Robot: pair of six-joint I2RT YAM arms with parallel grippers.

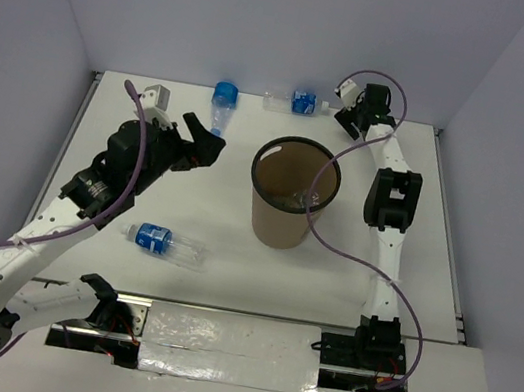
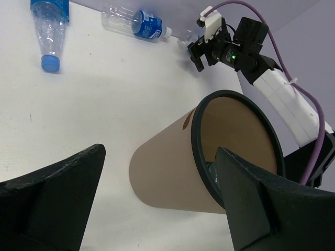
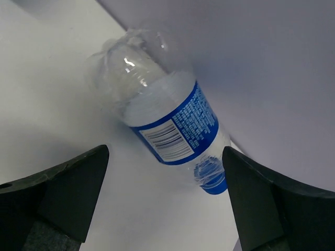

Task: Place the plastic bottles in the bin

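Left hand (image 1: 203,137) beside bin (image 1: 277,224) (bottles (image 1: 300,201) inside)

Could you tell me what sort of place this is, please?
Likely a robotics lab test cell: a white table walled in by plain panels, two robot arms bolted at its edge, staged bottles and a bin.

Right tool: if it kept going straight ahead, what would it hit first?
Probably the clear plastic bottle with a blue label, lying straight ahead of the right tool; depth is unclear.
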